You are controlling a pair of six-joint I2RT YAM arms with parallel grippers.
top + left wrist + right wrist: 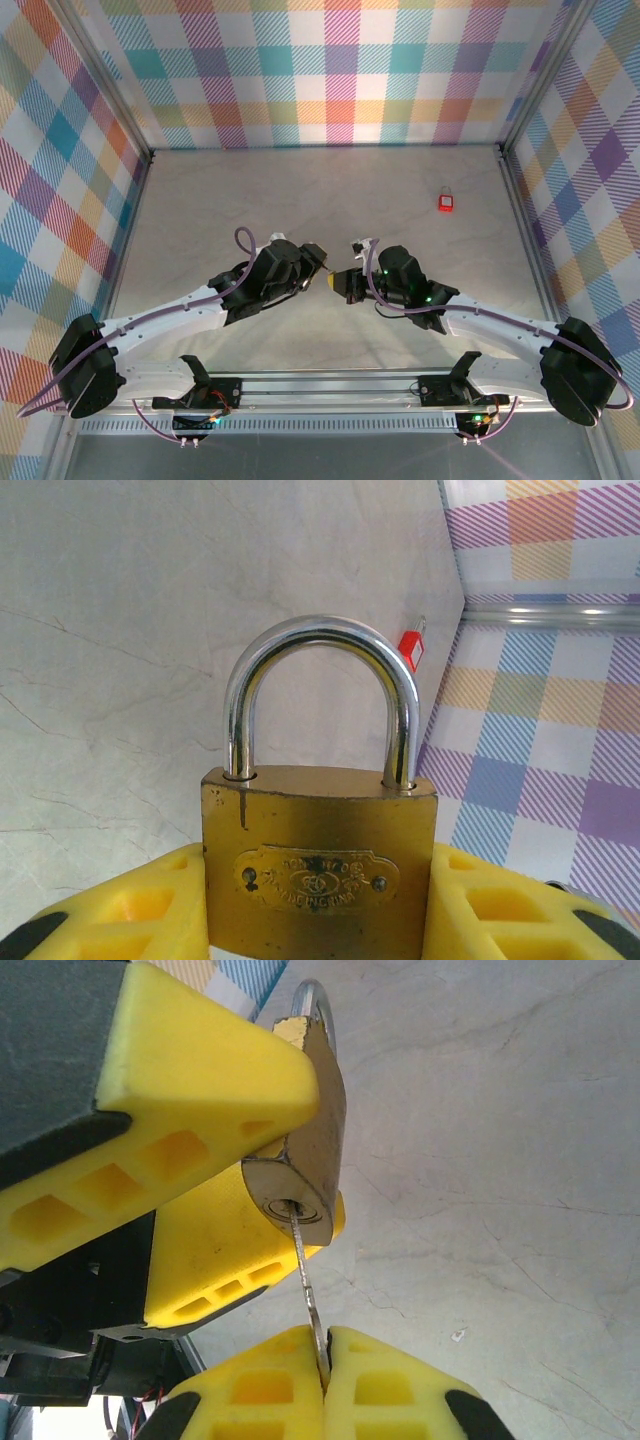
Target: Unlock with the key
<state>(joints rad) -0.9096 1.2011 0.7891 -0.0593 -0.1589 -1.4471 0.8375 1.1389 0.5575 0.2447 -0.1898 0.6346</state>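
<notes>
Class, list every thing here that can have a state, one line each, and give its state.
left gripper: shut on the brass padlock.
right gripper: shut on the key.
brass padlock: shackle closed, both legs in the body.
key: tip in the brass padlock's keyhole.
red padlock: lying on the table, apart from both grippers; its shackle too small to judge.

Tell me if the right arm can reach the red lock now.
Probably not yet: the right gripper is shut on the key in the brass padlock; otherwise nothing blocks the way to the red lock.
</notes>
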